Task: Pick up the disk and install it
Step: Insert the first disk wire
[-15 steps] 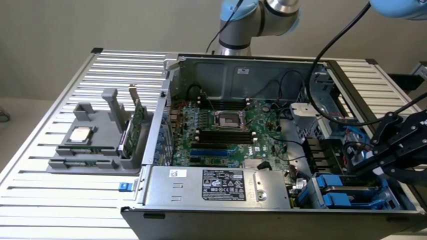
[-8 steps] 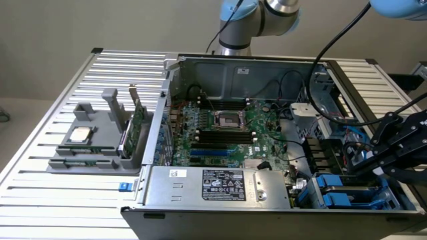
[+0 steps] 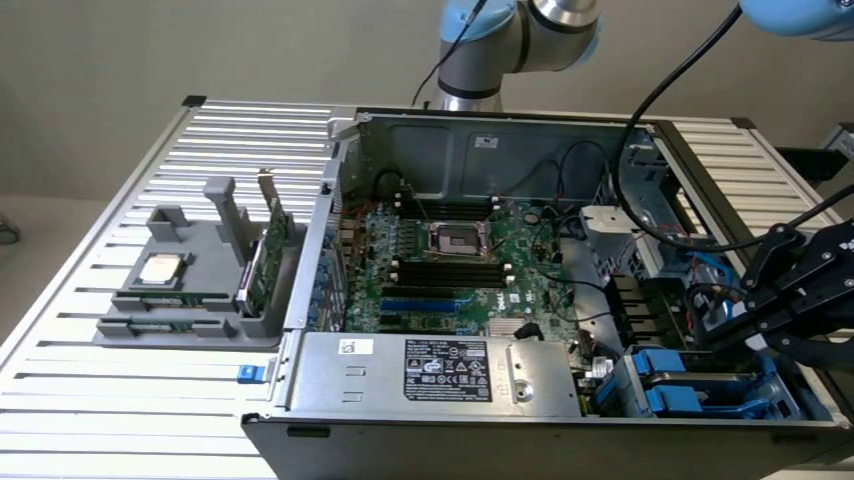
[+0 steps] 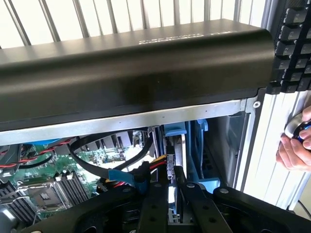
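Black cables crowd one side of the disk; blue bay rails hem the other.

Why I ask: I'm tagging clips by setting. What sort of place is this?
Probably a robotics lab bench for computer assembly: an open grey metal computer case with a green motherboard lies on a slatted silver metal table, and a silver-and-blue robot arm stands at the table's far edge.

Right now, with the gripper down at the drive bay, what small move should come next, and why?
Probably a slow, straight push of the disk deeper into the bay. The gripper seems shut on its edge, it looks only partway in, and cables lie close beside it, so sideways drift could snag them.
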`<act>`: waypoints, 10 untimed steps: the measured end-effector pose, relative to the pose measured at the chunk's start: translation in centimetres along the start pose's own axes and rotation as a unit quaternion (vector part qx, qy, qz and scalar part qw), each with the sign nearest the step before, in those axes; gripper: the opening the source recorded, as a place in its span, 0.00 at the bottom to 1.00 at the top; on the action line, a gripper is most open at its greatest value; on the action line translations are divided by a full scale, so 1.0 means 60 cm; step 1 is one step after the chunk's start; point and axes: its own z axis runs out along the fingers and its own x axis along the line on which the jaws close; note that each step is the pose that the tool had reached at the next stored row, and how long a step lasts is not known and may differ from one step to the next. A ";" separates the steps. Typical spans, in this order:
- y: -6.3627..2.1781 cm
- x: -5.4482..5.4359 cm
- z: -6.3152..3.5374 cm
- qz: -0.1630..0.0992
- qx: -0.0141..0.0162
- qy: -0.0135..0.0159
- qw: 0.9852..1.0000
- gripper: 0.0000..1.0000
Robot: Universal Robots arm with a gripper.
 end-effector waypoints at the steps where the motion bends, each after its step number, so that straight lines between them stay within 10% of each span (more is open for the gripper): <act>1: 0.000 0.000 0.000 -0.001 0.000 0.000 1.000 0.17; 10: 0.000 0.000 0.000 -0.011 0.000 0.000 1.000 0.17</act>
